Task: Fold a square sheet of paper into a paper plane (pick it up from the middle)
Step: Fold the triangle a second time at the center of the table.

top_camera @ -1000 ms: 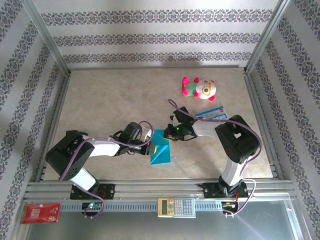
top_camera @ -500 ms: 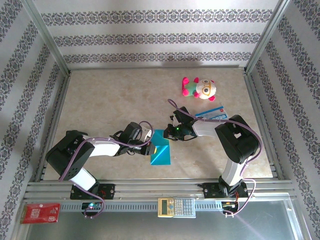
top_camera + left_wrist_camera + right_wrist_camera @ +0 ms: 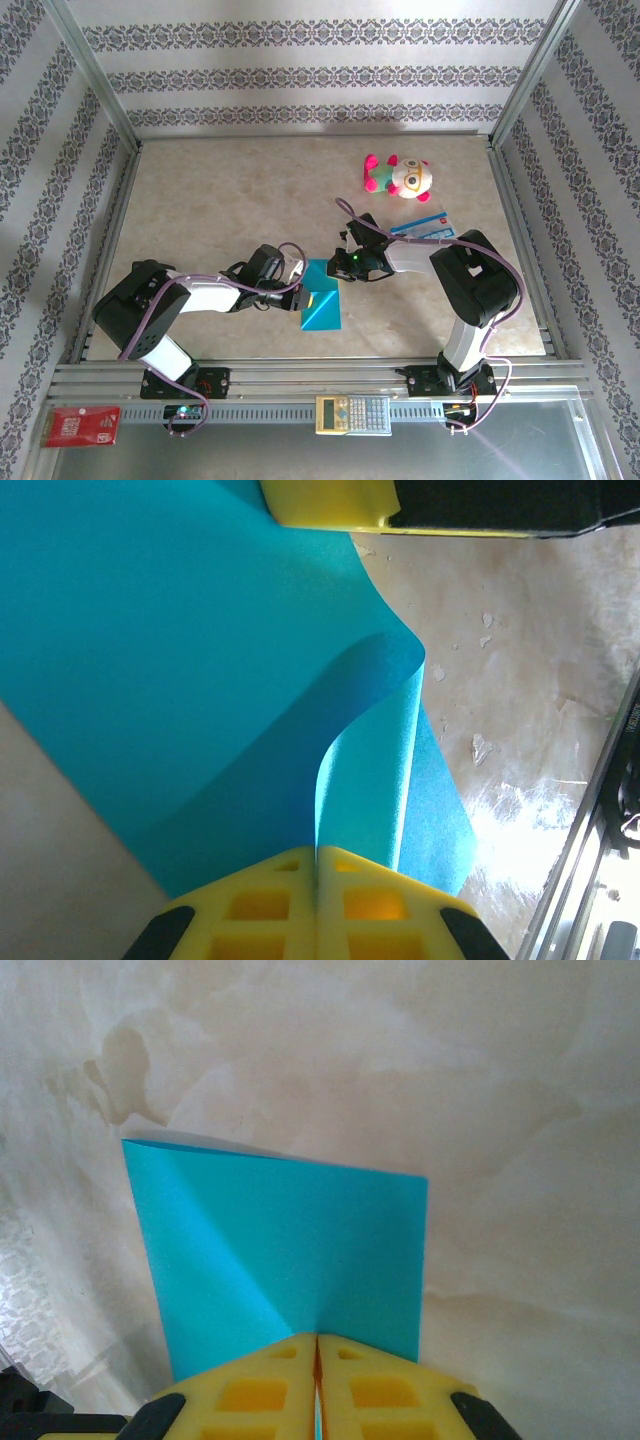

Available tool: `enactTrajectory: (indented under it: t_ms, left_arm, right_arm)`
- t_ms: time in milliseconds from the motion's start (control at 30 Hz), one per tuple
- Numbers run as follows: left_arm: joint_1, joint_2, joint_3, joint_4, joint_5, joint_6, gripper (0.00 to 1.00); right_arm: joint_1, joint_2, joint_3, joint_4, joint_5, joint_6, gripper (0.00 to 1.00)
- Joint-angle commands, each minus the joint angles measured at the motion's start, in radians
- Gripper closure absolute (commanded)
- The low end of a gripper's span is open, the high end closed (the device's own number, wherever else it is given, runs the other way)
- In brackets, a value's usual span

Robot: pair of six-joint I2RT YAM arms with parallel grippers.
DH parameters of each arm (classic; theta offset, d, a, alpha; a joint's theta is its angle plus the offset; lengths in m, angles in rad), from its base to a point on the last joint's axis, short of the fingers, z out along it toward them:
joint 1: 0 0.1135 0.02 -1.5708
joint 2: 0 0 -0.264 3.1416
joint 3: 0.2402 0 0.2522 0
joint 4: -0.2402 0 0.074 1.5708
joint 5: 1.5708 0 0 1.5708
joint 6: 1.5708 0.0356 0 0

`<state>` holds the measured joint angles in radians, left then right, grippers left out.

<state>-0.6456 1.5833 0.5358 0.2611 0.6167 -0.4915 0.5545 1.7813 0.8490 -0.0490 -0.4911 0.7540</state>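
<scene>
Two grippers meet at one teal sheet of paper (image 3: 322, 308), which lies on the table (image 3: 220, 200) near its front middle, between the arms. The left gripper (image 3: 300, 291) reaches it from the left side and the right gripper (image 3: 337, 276) from the right side. In the left wrist view the yellow fingers (image 3: 265, 905) are pressed together on a flap of the sheet, which stands up and curls between them; in the right wrist view the fingers (image 3: 255, 1390) are likewise closed on the sheet's near edge, and beyond them it lies flat with a diagonal crease.

The tabletop is beige and marbled like stone, with faint brown stains, small pale flecks and glare towards the metal rail. Walls stand on three sides, papered in white with grey floral bands; aluminium posts mark the corners and rails run along the front. A plush toy (image 3: 398, 177) sits far right; a white-and-blue card (image 3: 422, 223) lies just nearer than it. A calculator (image 3: 352, 414) rests on the front ledge, and a red packet (image 3: 82, 426) at its left end.
</scene>
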Motion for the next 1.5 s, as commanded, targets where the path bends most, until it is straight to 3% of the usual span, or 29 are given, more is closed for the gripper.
enactTrajectory:
  t_ms: [0,967,1467]
  left_arm:
    - [0.021,-0.007,-0.013,-0.012,-0.016,0.003,0.92]
    - [0.026,0.040,0.000,0.027,0.021,-0.019,0.89]
    - [0.022,0.035,0.010,0.034,0.046,-0.031,0.95]
  right_arm:
    - [0.010,0.038,-0.006,-0.059,0.053,-0.021,0.90]
    - [0.015,0.041,-0.016,-0.055,0.056,-0.015,0.91]
    - [0.016,0.041,-0.018,-0.055,0.057,-0.016,0.91]
